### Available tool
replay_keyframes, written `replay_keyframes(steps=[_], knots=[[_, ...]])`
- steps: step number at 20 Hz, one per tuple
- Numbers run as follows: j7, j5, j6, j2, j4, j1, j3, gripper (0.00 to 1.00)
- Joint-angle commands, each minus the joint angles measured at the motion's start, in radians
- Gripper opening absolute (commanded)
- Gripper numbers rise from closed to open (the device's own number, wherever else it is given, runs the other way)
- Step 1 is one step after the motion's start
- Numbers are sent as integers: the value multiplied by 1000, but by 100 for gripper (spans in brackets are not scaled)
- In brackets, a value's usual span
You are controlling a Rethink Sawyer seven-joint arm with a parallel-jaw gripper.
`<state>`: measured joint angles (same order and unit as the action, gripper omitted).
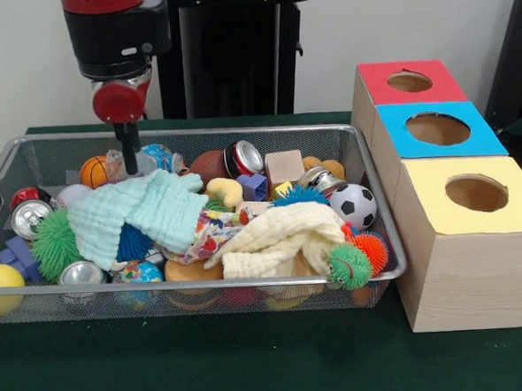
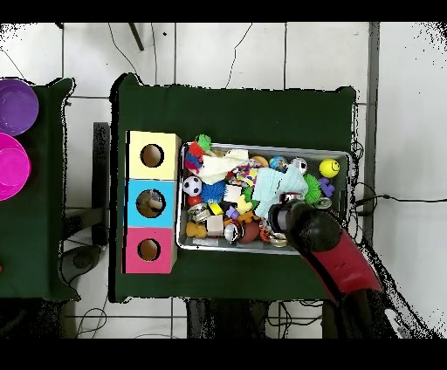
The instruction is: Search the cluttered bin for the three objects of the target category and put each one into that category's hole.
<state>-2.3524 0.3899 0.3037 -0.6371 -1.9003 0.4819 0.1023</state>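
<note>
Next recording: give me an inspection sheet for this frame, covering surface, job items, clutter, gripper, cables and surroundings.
Surface: green table cover.
Job's things: wire mesh bin piled with toys; three wooden boxes with holes, topped red, blue and yellow, standing beside the bin.
Clutter: soccer ball, drink cans, spiky balls, mint cloth, cream cloth.
Gripper: gripper lowered into the bin's far side; fingers visible.
Cables: wires on the floor tiles.
Surroundings: purple and pink bowls on a side table.
</note>
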Motion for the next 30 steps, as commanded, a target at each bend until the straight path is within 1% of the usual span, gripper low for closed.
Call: replay_keyframes(steps=[1,4,8,14,19,21,23,25,27,30], knots=[[-137,24,-81,72,-41,20,-116,100],[-131,10,-52,103,-14,-5,-80,100],[-139,4,35,120,18,-56,-12,100],[-126,2,89,120,30,-62,14,100],[-134,3,167,78,48,-77,39,100],[-134,5,179,57,47,-77,37,100],[-108,4,156,34,43,-55,15,100],[-101,-7,183,14,56,-58,37,100],[-104,-16,201,-3,52,-73,58,100],[-83,-22,200,-20,32,-52,56,100]])
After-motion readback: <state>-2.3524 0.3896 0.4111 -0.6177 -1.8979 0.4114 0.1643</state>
